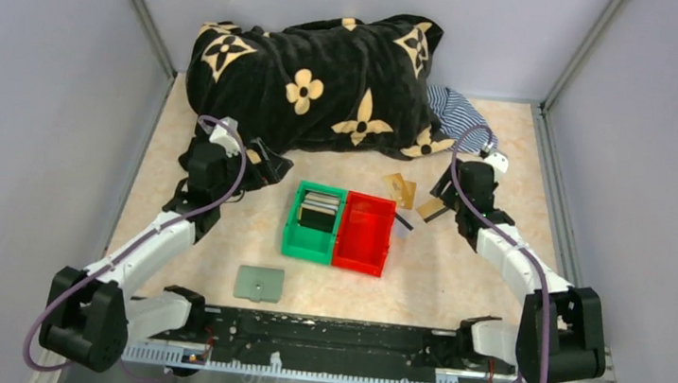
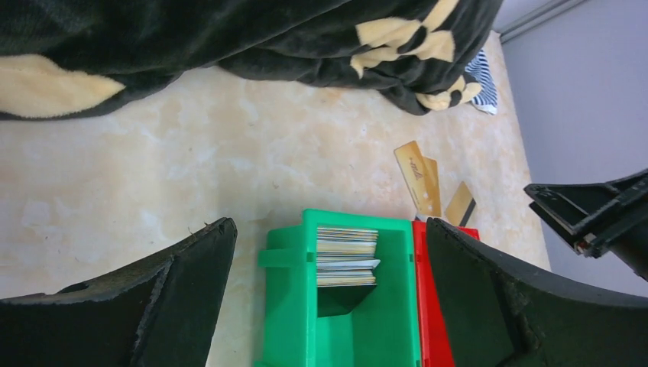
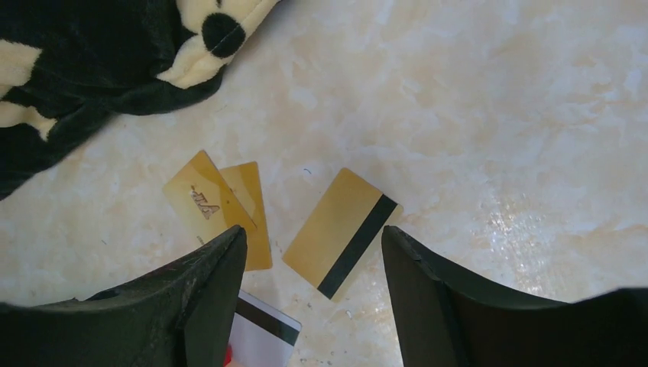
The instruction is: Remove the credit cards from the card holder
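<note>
Gaping wide and gripping nothing: left gripper point(image 2: 328, 229) near the green bin point(image 2: 390, 306), right gripper point(image 3: 313, 233) over gold credit cards point(image 3: 340, 233) strewn toward the right edge, card holder point(image 1: 259, 283) flat by the near edge.

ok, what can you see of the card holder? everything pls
The card holder is a flat, oblong grey-green piece, soft-looking, with a small pale tab near its middle. It looks folded shut and lies flat on the table near the arm bases, in front of the green bin and apart from it. Only the table touches it. Its contents are hidden.
</note>
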